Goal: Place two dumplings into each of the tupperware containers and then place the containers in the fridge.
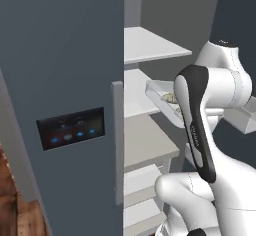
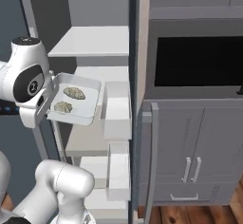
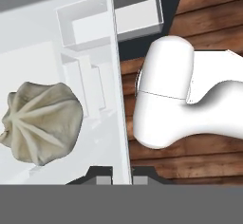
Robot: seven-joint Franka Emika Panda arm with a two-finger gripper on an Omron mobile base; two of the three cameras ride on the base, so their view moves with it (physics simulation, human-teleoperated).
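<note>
White shelves of the open fridge [image 1: 150, 45] stand in the middle of the left base view, where the whitish tupperware container [image 1: 161, 91] hangs level in front of the middle shelf, though the arm's elbow hides the wrist and most of the tray. From the right, two dumplings [image 2: 74, 93] lie inside, kept level (presumably so they don't roll), the hand sitting at the tray's left edge. Looking along the hand, the gripper [image 3: 118, 178] is clenched on the container's thin rim, one dumpling cut off at the frame edge.

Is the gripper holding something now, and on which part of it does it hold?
Yes. The gripper is shut on the whitish tupperware container, pinching its rim wall at one edge. Two dumplings lie inside, in front of the open fridge.
</note>
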